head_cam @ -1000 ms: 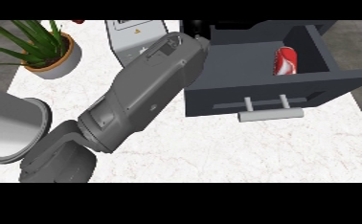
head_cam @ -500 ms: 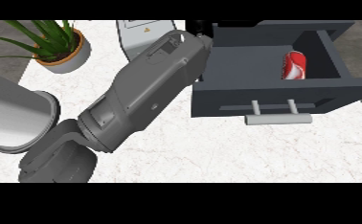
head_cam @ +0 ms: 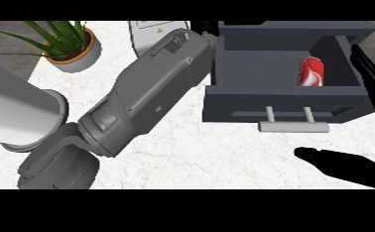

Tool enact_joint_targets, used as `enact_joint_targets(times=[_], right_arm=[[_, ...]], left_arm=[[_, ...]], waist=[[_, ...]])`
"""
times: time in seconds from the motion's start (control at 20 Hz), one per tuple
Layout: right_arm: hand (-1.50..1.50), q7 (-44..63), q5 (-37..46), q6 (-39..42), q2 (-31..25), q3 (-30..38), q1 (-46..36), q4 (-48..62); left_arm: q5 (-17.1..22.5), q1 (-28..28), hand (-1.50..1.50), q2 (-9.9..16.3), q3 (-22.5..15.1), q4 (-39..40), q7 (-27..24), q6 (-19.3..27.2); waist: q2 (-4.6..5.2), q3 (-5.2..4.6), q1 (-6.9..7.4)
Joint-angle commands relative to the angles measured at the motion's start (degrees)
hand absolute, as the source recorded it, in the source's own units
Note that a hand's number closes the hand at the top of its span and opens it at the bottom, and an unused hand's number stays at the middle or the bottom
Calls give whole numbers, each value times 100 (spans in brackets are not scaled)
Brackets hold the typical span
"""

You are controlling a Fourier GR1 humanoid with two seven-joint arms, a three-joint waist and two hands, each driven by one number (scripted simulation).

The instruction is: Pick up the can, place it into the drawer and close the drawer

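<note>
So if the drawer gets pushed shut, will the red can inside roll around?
Probably a bit. The can lies on its side in the open drawer, and round things tend to roll. The drawer's walls would likely stop it quickly. It looks smooth and shiny, so it may slide too.

A red and white metal can [head_cam: 311, 72] lies inside the open dark grey drawer [head_cam: 282, 99]. The black right hand [head_cam: 338, 166] sits low, below the drawer's silver handle [head_cam: 290, 125], not touching it.
</note>
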State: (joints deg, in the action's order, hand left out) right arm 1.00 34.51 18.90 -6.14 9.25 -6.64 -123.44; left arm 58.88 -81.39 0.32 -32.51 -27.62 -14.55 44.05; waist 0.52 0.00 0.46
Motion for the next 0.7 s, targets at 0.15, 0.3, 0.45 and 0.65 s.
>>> enact_joint_targets(times=[0.15,0.3,0.45,0.65], right_arm=[[-150,-222,1595,-732,-61,-894,-941,1543],[-150,-400,1877,-996,-159,-876,-1530,2505],[-150,-543,2127,-1016,-340,-974,-1830,3066],[-150,-440,3024,-1563,-160,-1512,-2046,3834]], left_arm=[[-203,279,-150,256,49,-235,114,3],[-259,106,-150,396,28,-455,508,87],[-392,293,-150,642,-42,-706,677,130],[-570,530,-150,851,-113,-939,709,201]], waist=[[-27,-3,119],[-34,0,162],[-55,-1,154],[-50,-2,159]])
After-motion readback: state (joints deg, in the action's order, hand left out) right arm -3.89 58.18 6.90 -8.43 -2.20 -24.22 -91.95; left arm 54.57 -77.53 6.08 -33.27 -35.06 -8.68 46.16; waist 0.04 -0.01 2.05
